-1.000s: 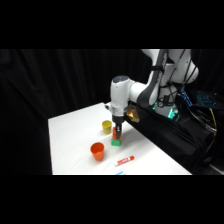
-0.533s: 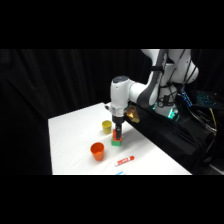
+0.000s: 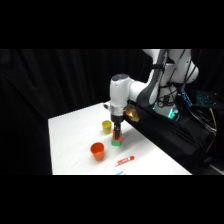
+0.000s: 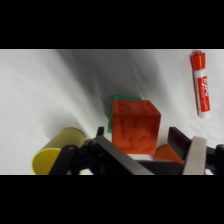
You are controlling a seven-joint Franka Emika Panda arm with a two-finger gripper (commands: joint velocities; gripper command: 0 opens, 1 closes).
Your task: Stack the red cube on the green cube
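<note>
Red cube (image 4: 135,126) sits on green cube (image 4: 119,100); only sliver of green edge shows behind red top in wrist view. In side view, stack stands on white desk (image 3: 70,135), green cube (image 3: 116,142) at bottom, red cube (image 3: 117,135) above, gripper (image 3: 116,131) directly over it. Fingers (image 4: 192,150) flank red cube on both sides; they are open, cube let go. Yellow cup (image 3: 106,126) just beside stack, orange cup (image 3: 97,150) nearer desk front, red-and-white marker (image 3: 124,160) lying flat close by.
</note>
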